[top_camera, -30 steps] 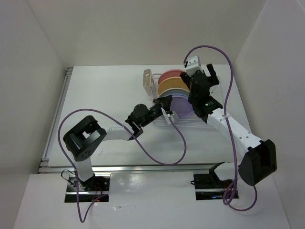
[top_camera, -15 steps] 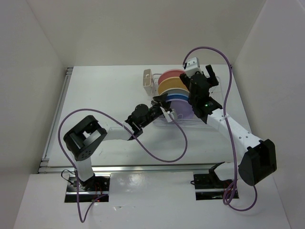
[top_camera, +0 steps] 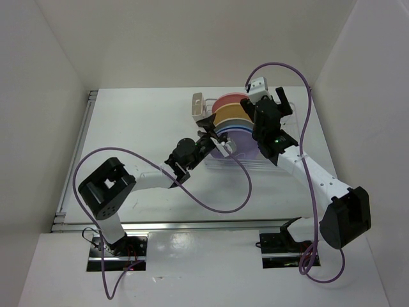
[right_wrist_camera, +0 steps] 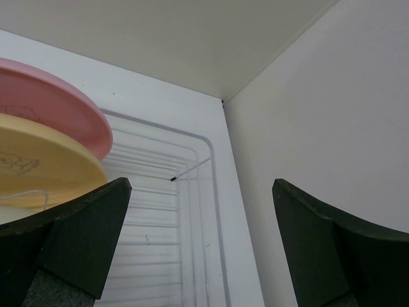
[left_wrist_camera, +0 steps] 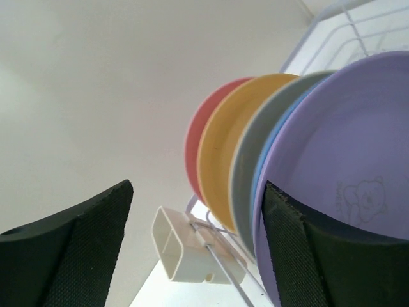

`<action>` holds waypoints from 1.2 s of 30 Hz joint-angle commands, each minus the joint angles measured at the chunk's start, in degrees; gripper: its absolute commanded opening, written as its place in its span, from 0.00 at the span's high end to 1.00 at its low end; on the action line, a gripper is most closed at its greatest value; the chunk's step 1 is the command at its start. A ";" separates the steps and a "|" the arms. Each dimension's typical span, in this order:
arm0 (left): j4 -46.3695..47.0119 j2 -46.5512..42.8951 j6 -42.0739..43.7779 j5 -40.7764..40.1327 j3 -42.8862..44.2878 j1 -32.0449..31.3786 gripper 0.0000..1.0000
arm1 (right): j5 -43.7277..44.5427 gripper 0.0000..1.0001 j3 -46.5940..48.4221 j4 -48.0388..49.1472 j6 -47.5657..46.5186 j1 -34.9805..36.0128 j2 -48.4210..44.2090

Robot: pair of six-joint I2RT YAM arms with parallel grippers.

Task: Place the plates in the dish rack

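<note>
Has spread the left gripper point(left_wrist_camera: 197, 185) wide within the last second, letting go of the lavender plate point(left_wrist_camera: 345, 160), now standing on edge in the dish rack point(top_camera: 248, 164) as the nearest of a row with four other plates point(left_wrist_camera: 220, 153), so probably all loaded and only the retreat left

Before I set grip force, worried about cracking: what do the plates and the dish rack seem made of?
The plates look like plastic, satin finish: flat opaque colours, thin rims, a faint bear outline on the lavender plate. The dish rack looks like thin metal wire, silvery or pale-coated; hard to tell.
</note>
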 commanded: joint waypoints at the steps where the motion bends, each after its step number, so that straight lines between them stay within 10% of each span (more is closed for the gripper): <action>1: 7.89 -4.14 -2.14 -6.91 2.68 0.53 0.13 | -0.64 0.00 -0.23 0.36 1.41 0.33 -1.21; 36: 0.85 2.71 -13.48 2.57 6.11 1.06 0.09 | 1.64 0.00 -1.99 0.89 -0.88 0.33 -1.83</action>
